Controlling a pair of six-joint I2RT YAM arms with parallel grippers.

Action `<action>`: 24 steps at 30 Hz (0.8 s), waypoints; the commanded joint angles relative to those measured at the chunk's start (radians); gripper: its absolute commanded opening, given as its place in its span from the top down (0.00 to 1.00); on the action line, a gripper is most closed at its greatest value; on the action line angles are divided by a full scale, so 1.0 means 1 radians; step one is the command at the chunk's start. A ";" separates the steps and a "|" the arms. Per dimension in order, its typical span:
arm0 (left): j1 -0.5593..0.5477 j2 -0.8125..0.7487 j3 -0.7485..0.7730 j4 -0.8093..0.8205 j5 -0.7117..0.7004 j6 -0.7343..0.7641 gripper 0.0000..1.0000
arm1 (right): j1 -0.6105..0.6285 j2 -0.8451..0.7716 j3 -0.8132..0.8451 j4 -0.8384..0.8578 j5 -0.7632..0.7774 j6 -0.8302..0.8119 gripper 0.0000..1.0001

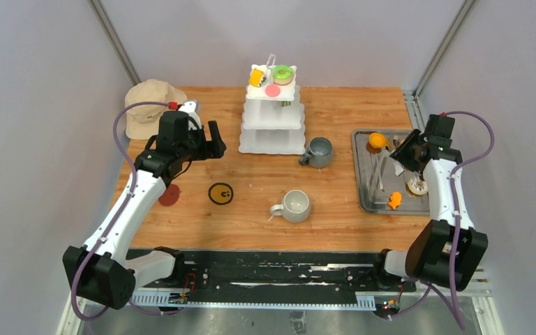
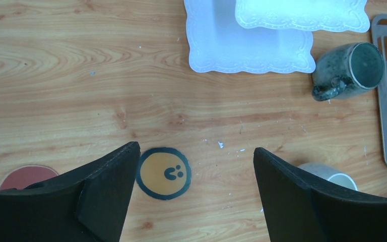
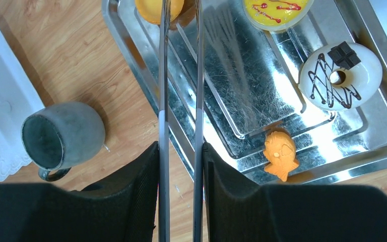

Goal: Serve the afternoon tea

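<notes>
Top edge crops the yellow tart and the orange pastry; the tongs also mask part of the latter.

Light: bright, even, from overhead across the table.
Shadows: short and soft beside the mug and under the stand.
Glare: white streaks on the tray and tongs; the stand's upper tier is washed out in the left wrist view.
Focus: wood grain sharp; fingers slightly soft.
</notes>
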 commanded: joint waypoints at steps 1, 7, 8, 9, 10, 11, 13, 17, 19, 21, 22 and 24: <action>-0.007 0.004 0.037 -0.011 -0.018 0.021 0.12 | -0.027 0.032 -0.011 0.080 -0.044 0.037 0.66; -0.007 0.022 0.045 -0.009 0.008 0.019 0.11 | -0.036 0.097 -0.009 0.104 -0.110 0.046 0.64; -0.007 0.024 0.045 -0.009 0.011 0.020 0.11 | -0.036 0.105 -0.012 0.111 -0.114 0.049 0.64; -0.007 0.026 0.046 -0.010 0.012 0.020 0.11 | -0.036 0.112 -0.016 0.117 -0.116 0.052 0.64; -0.007 0.028 0.047 -0.010 0.012 0.020 0.11 | -0.036 0.118 -0.018 0.123 -0.119 0.055 0.64; -0.007 0.030 0.048 -0.011 0.013 0.020 0.11 | -0.038 0.124 -0.023 0.129 -0.119 0.057 0.64; -0.007 0.031 0.047 -0.009 0.014 0.020 0.11 | -0.037 0.131 -0.032 0.143 -0.119 0.061 0.64; -0.007 0.036 0.046 -0.007 0.023 0.018 0.11 | -0.042 0.121 -0.049 0.163 -0.124 0.069 0.70; -0.007 0.037 0.045 -0.006 0.026 0.019 0.11 | -0.044 0.108 -0.056 0.165 -0.114 0.068 0.79; -0.007 0.037 0.043 -0.004 0.027 0.017 0.11 | -0.049 0.092 -0.060 0.166 -0.105 0.068 0.86; -0.007 0.037 0.043 -0.006 0.027 0.017 0.11 | -0.051 0.083 -0.064 0.165 -0.102 0.067 0.91; -0.007 0.034 0.044 -0.006 0.028 0.018 0.11 | -0.053 0.062 -0.069 0.159 -0.098 0.067 0.99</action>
